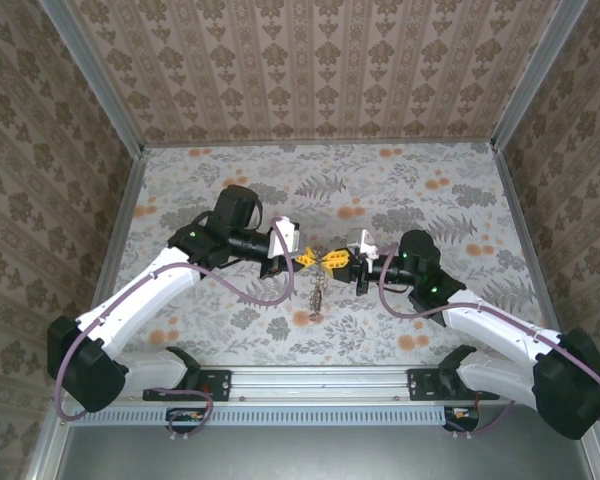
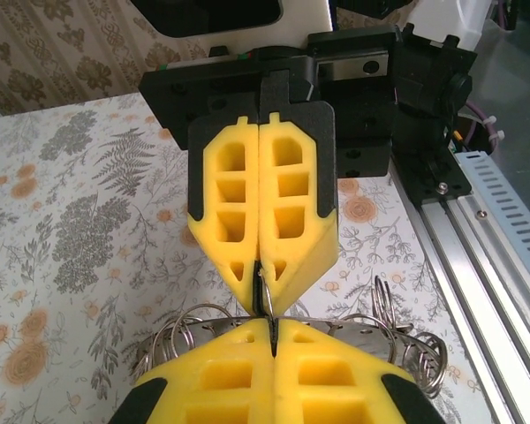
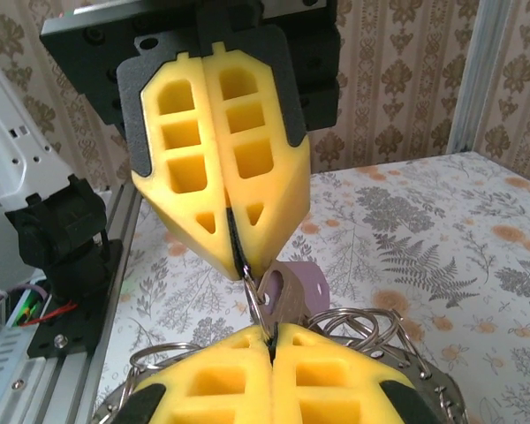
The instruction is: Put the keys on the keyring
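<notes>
Left gripper (image 2: 272, 329): yellow gridded foam, clenched on a thin wire loop (image 2: 265, 299).
Right gripper (image 3: 269, 337): same foam, clenched on that loop, tip to tip.
Key (image 3: 290, 287): flat, dull grey, against the loop.
Rings (image 3: 362, 320): I see bright wire coils bunched below.

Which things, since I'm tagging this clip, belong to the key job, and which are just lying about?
Part of the job:
- left gripper and right gripper, both shut on the keyring
- key hanging at it
- bunch of wire rings below, probably

Just there:
- floral table cover
- metal rail
- wallpapered walls
</notes>
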Motion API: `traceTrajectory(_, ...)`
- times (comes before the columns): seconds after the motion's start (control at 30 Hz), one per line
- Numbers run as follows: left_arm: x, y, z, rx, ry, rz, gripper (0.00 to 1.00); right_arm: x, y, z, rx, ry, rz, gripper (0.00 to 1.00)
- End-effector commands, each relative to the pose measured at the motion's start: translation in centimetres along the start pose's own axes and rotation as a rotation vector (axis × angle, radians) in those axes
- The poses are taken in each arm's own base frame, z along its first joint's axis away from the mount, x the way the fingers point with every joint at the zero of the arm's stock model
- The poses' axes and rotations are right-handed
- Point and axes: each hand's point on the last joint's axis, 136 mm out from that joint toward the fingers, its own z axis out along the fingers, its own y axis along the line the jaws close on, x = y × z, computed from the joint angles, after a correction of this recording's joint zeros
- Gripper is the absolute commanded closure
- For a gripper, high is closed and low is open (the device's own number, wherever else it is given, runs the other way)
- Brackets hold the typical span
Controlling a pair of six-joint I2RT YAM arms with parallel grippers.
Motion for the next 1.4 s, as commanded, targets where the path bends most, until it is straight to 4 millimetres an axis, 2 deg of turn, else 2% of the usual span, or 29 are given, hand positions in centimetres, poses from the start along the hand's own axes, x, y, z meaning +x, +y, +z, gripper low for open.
traceTrajectory(0.0, -0.5, -1.7, 0.0, 0.066, -0.032, 0.015, 1.00, -2.7, -1.6, -0.5, 0.061, -0.104, -0.012, 1.00)
traceTrajectory(0.87, 1.6, -1.9, 0.6, 0.042, 0.028, 0.021, 1.00, -4.3, -3.5, -1.7, 0.144, -0.214, 0.054, 1.00)
traceTrajectory(1.2, 1.9, -0.2, 0.8, -0.065, 0.050, 0.041, 1.00, -3.6, -3.6, -1.4, 0.137, -0.198, 0.084, 1.00)
traceTrajectory(1.37, 2.2, 0.6, 0.1, -0.110, 0.048, -0.002, 1.00, -2.9, -3.2, -1.4, 0.127, -0.129, 0.048, 1.00)
